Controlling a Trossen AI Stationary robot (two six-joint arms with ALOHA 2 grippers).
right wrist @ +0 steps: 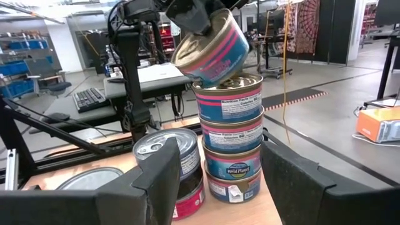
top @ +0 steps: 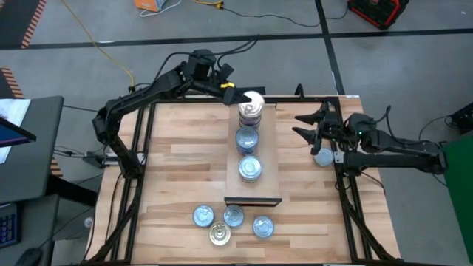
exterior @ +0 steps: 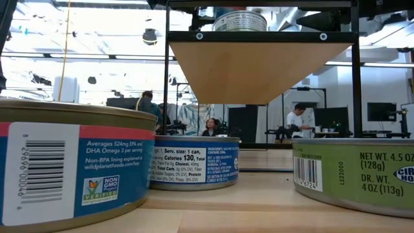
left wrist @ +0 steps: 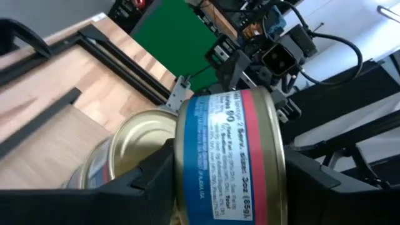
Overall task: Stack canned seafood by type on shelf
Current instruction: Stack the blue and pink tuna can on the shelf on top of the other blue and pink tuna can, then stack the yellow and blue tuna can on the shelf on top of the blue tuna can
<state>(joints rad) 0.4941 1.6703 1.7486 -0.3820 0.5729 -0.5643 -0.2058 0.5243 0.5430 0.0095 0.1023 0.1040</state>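
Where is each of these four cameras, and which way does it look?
High: overhead, straight down on the shelf; both arms show.
Low: at tabletop height, facing the room past tins; both grippers just show at the top edge.
Left wrist: past the left gripper, around a tilted tin.
Right wrist: past the right gripper, toward the stack.
Both wrist views share the tilted tin.

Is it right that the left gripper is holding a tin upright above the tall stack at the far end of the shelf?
Not upright. The right wrist view shows the tin in the left gripper tilted over the tall stack on the shelf. The rest holds.
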